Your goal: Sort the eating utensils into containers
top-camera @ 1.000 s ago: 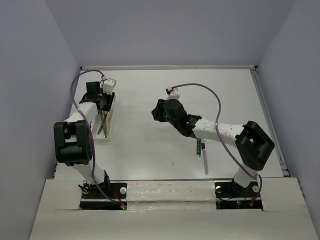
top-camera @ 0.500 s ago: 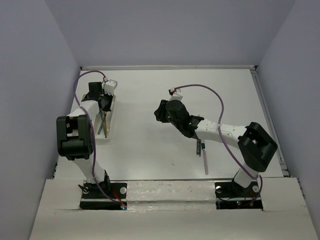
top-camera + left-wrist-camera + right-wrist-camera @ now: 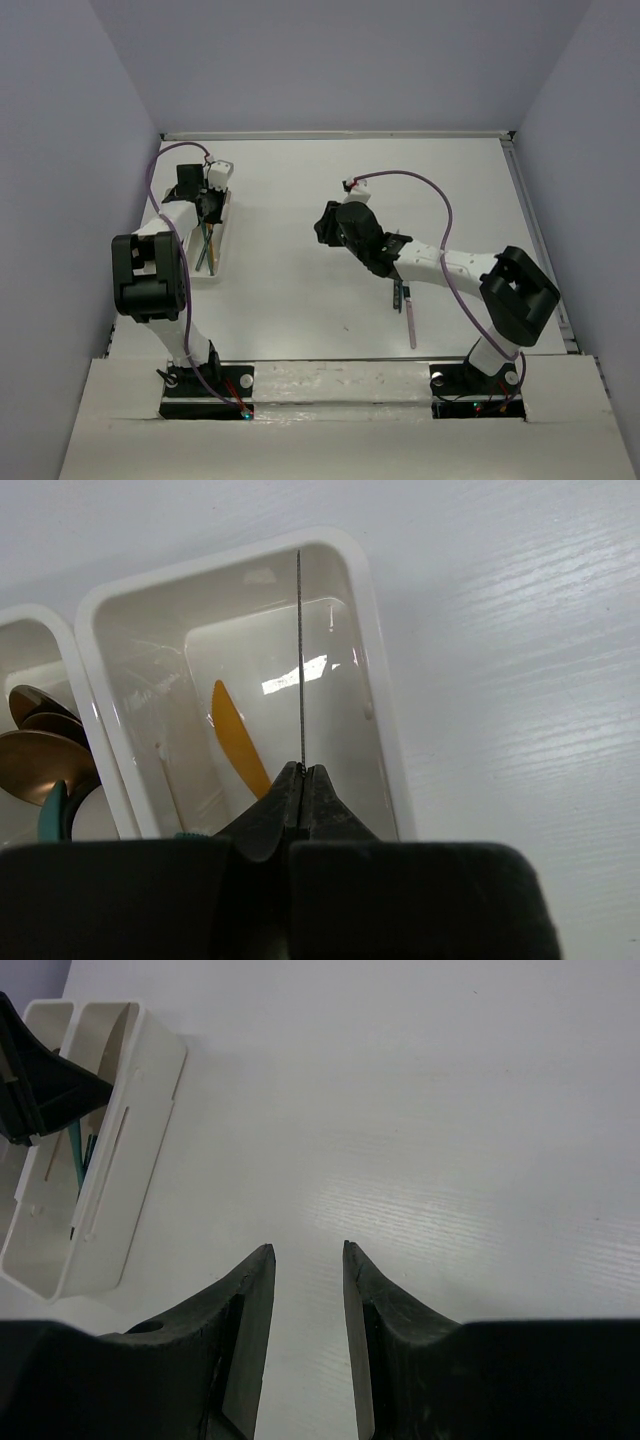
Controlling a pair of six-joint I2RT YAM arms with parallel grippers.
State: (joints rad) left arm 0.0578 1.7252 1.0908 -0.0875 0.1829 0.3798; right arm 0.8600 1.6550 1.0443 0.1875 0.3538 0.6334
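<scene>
Right hand [image 3: 305,1250] has edged rightward, fingers apart above open tabletop [image 3: 480,1110]; my left hand [image 3: 300,772] pinches an edge-on utensil [image 3: 301,660] inside the containers' [image 3: 372,650] right rim.

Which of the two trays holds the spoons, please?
The tray at the left wrist view's left edge: brown spoons lie in it; the other holds a yellow blade.

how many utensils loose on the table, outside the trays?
2: a pale pink utensil near the base of the right arm, a dark utensil beside it, partly under that arm. More may be hidden.
</scene>
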